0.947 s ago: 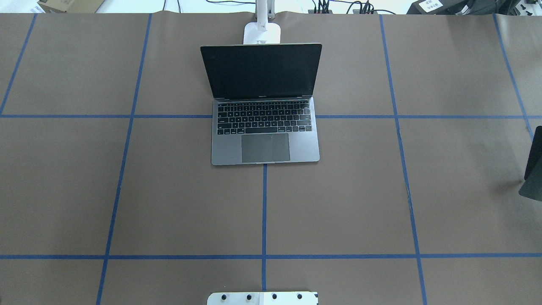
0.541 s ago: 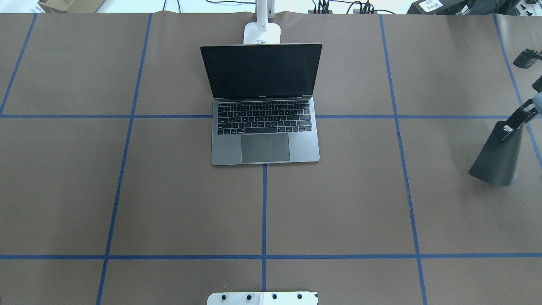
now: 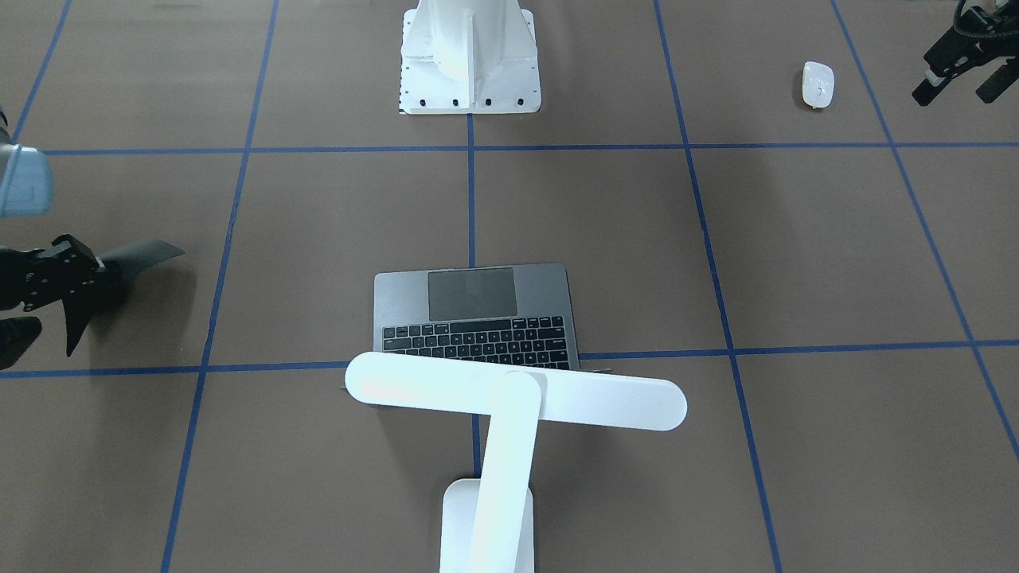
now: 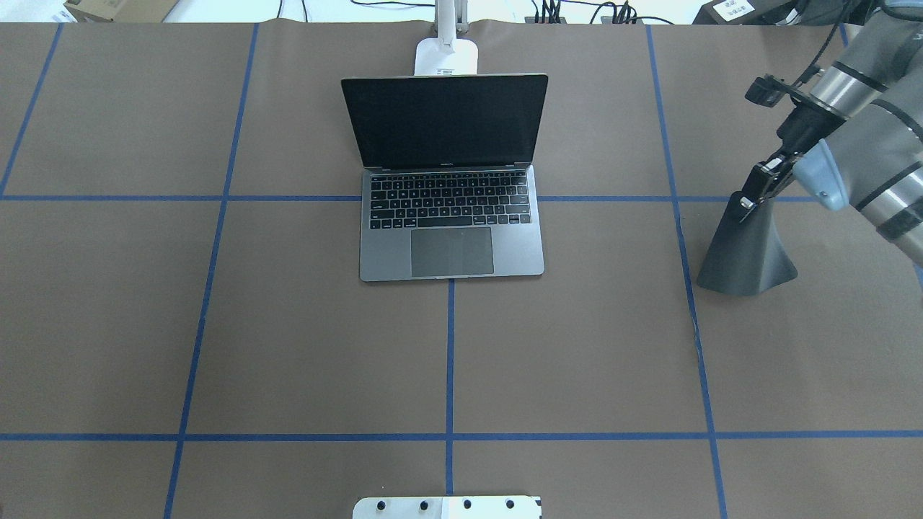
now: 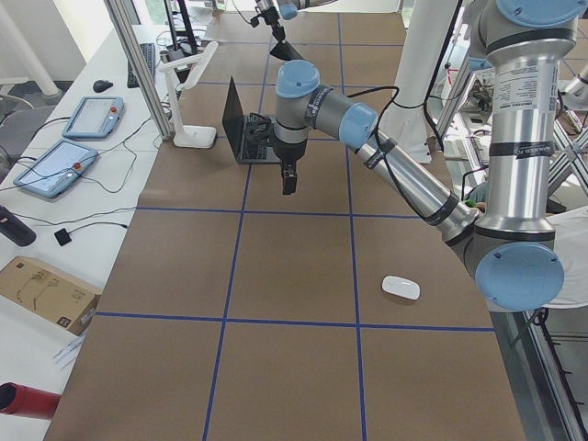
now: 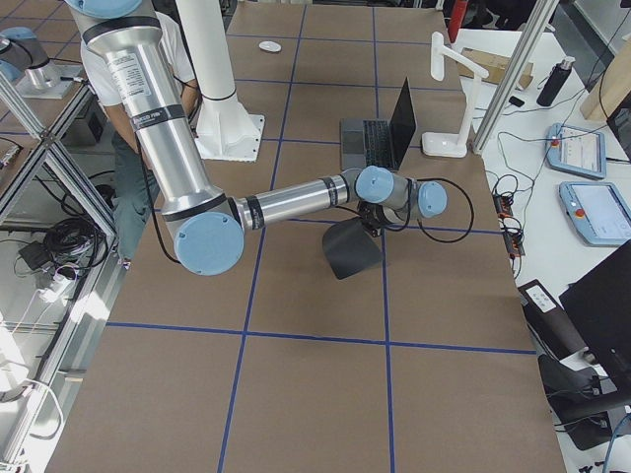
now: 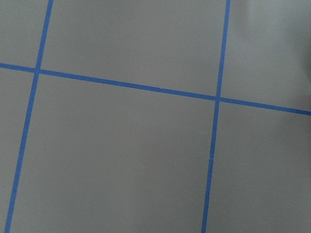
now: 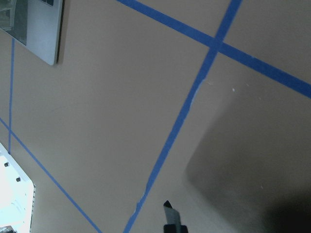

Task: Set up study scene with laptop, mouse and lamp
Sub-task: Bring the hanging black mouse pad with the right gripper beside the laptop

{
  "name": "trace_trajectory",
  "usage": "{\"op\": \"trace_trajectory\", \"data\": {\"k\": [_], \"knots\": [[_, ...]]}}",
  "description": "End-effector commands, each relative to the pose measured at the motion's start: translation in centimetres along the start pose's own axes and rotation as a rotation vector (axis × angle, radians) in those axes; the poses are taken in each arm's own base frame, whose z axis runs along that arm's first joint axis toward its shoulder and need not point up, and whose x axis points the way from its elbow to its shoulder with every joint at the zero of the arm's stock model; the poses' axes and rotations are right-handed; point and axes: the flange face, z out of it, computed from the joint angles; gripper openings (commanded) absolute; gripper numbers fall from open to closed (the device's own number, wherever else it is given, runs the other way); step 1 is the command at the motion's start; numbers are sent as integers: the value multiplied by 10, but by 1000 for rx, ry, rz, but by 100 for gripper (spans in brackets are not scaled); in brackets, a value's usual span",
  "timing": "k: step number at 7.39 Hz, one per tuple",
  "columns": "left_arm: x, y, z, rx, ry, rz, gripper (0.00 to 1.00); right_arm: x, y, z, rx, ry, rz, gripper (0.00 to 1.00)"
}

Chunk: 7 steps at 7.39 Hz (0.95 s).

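The right gripper (image 4: 753, 198) is clenched on the top edge of a flat black mouse pad (image 4: 746, 256). The pad hangs down from the fingers and is bent, so it looks wider at the bottom than at the pinched corner. If its lower edge touches the brown table (image 4: 288, 324), I cannot tell. The laptop (image 4: 451, 216) stands open on the table, well apart from these fingers, on the robot's left of them, with the dark screen up and the keyboard and trackpad turned to the robot. In the right wrist view only one corner of the laptop shows, far ahead of the dark fingertip (image 8: 170, 213) at the bottom. The lamp (image 3: 517, 398) stands just beyond the laptop, on the far side of it from the robot. In the front-facing view its long white bar head crosses over the laptop's screen. The left gripper (image 3: 953, 97) is released: its two fingers (image 3: 939, 77) are spread and nothing is between them. It hangs in the air above the table. The mouse (image 3: 817, 83) lies on the table lower than these fingers and not touched by them, at the robot's left part of the table near the base side. The white bolted pedestal (image 3: 470, 72) stands at the robot's edge, between the two arms.
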Motion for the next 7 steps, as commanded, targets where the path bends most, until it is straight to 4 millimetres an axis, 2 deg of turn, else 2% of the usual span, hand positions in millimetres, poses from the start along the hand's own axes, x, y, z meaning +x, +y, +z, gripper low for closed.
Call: {"op": "trace_trajectory", "data": {"k": [1,2,3,4,7], "knots": [[-2,-2,2,-4,-2,-6,100,-20,-55,28,-1,3,2,0],[-2,-2,2,-4,-2,-6,100,-36,-72,37,0,2,17,0],[-2,-2,3,-5,-3,-7,100,-42,-76,47,-8,0,6,0],[-2,-2,2,-4,-2,-6,100,-56,-90,50,-13,1,-15,0],[-2,-1,2,-3,-2,-6,100,-75,-112,56,-24,4,-38,0]]}}
